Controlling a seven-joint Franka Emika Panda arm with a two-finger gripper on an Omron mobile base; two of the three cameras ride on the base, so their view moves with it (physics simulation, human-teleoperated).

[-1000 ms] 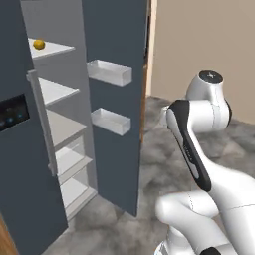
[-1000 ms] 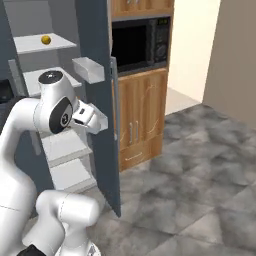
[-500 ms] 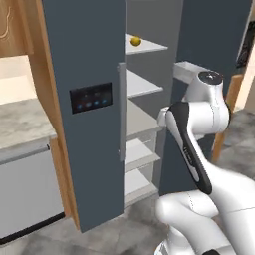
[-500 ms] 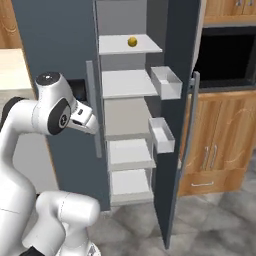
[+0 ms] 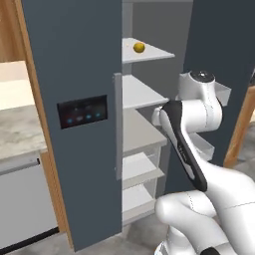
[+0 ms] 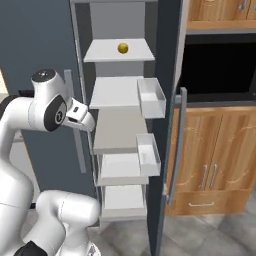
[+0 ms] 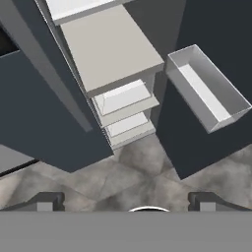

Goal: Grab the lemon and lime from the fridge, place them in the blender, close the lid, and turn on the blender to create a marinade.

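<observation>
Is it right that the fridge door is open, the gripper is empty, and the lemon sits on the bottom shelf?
Not quite. The lemon sits on the top shelf, as the right base view shows. The fridge door is indeed open, and the gripper is empty.

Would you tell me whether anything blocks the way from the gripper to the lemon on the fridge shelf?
Nothing visible does: the fridge door stands open and the lemon lies alone on the top shelf, above the gripper.

the lemon (image 6: 123, 48) sits on the open fridge's (image 6: 40, 60) top shelf (alone there).
</observation>
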